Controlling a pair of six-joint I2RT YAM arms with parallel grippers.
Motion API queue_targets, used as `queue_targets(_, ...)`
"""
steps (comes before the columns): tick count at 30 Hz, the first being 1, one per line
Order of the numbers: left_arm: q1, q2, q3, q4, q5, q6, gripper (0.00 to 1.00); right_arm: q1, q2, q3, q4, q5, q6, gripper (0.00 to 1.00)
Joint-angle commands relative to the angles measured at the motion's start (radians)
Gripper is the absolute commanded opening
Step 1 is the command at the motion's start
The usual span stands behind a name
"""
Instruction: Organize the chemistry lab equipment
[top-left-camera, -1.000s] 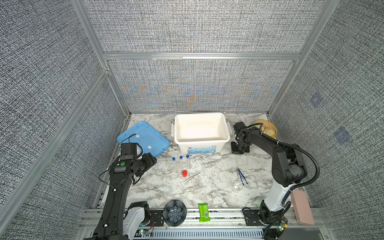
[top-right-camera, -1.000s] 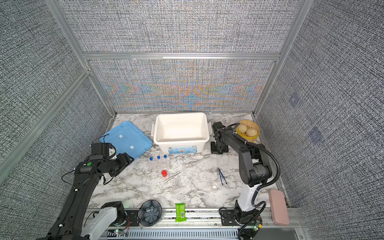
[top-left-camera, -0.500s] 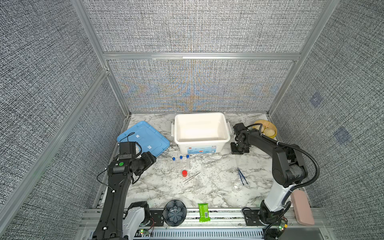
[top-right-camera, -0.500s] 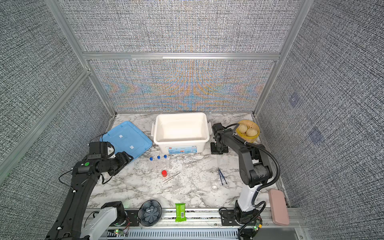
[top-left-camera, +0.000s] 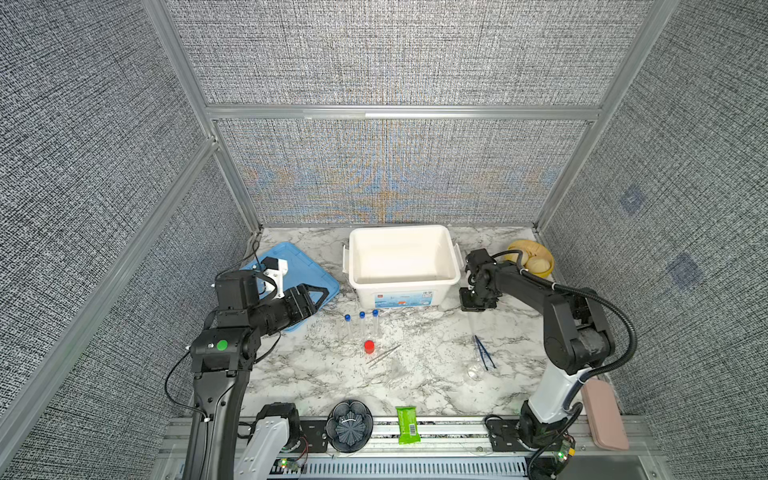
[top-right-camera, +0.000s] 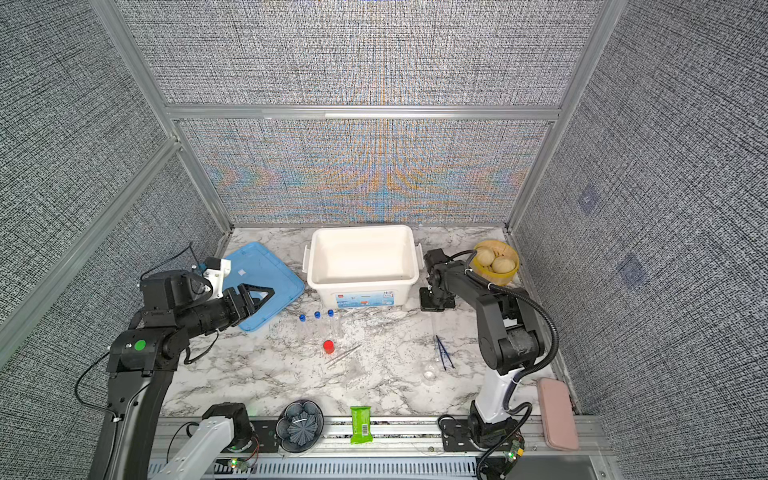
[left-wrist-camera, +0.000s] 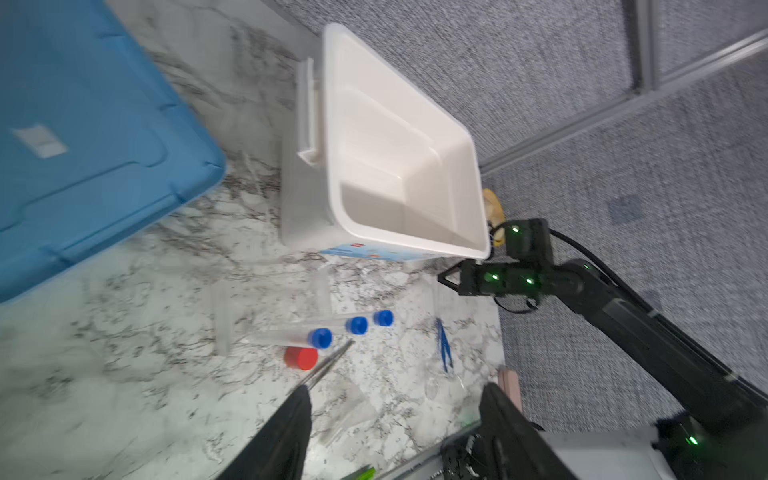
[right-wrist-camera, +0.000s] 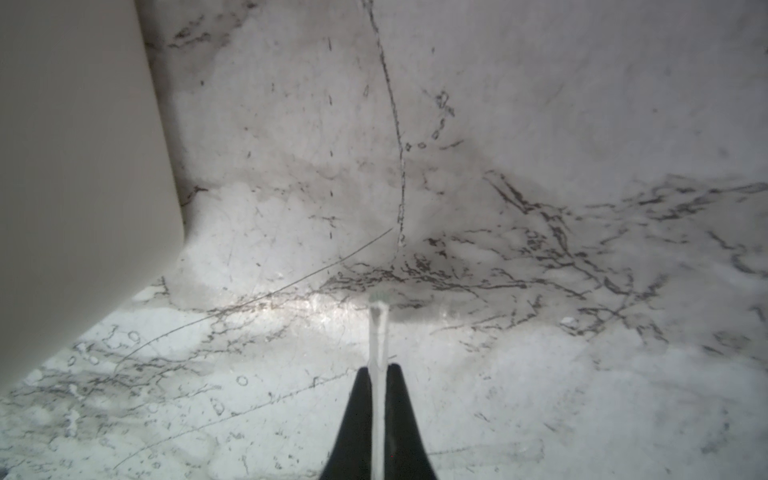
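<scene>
Pinched thin clear dropper (right-wrist-camera: 377, 328) in right tool (right-wrist-camera: 378, 370), 3 o'clock of white bin (top-left-camera: 402, 286); held left tool (left-wrist-camera: 395, 397) spread near blue lid (top-left-camera: 299, 266).

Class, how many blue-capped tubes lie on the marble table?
3, side by side in front of the white bin: the left tube, the middle tube, the right tube. None seems hidden.

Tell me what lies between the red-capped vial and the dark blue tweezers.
The silver tweezers, beside the red-capped vial, and a clear plastic item just right of them, in both top views.
</scene>
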Motion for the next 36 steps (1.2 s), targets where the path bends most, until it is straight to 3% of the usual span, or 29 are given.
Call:
queue_targets(1,-0.101,0.037,0.041,0.097,0.004,-0.042,0.65,-0.002,0.004,0.001,0.008,-0.026,0.003,0.0)
queue_targets(14,-0.643,0.377,0.209,0.231,-0.314,-0.059,0.65,-0.027,-0.013,-0.039,0.047,-0.071,0.021,0.0)
queue_targets(19,-0.786,0.522,0.259,0.289,-0.388,-0.078,0.65,-0.056,-0.051,-0.075,0.1,-0.123,0.052,0.0)
queue_targets(29,-0.889,0.818,0.261,0.522,-0.369,-0.144,0.64,-0.11,-0.089,-0.095,0.139,-0.169,0.061,0.0)
queue_targets(36,-0.922,0.973,0.32,0.556,-0.359,-0.105,0.64,-0.142,-0.093,-0.114,0.183,-0.234,0.085,0.0)
